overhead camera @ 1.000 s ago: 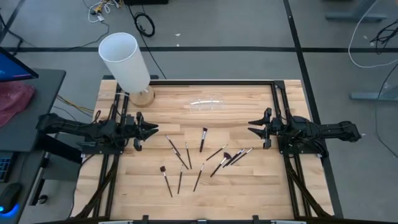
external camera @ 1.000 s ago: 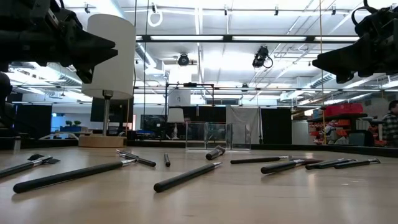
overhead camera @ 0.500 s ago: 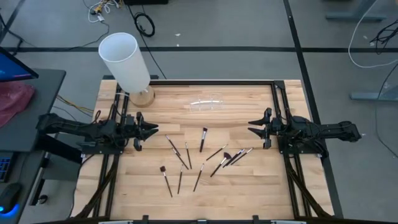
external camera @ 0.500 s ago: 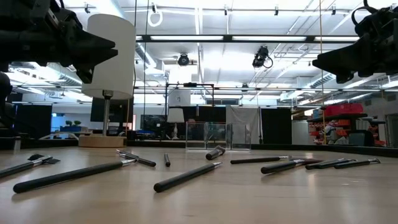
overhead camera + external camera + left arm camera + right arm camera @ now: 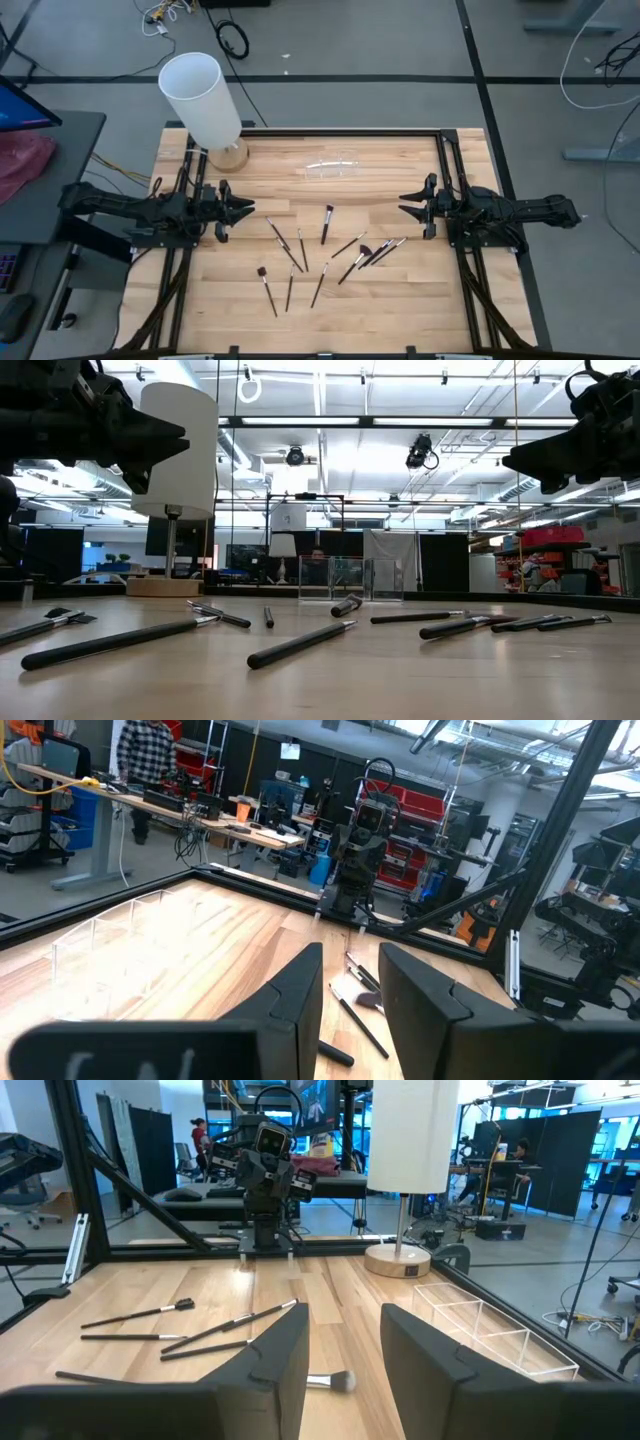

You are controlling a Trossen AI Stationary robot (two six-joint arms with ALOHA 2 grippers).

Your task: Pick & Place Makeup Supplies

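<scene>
Several thin, dark-handled makeup brushes (image 5: 320,252) lie flat and scattered on the middle of the wooden table (image 5: 400,300). In the low view they lie across the tabletop (image 5: 300,644). My left gripper (image 5: 246,210) hovers level above the table's left side, open, fingers pointing toward the brushes; nothing is between them (image 5: 350,952). My right gripper (image 5: 404,207) hovers level above the right side, open and empty (image 5: 343,1312), facing the left one. Both stand well clear of the brushes.
A clear plastic box (image 5: 332,165) stands on the table's far middle. A tall white cylinder (image 5: 200,95) on a round wooden base (image 5: 228,155) stands at the far left corner. Black rails (image 5: 440,170) run along the table's sides. People (image 5: 150,745) are in the room beyond.
</scene>
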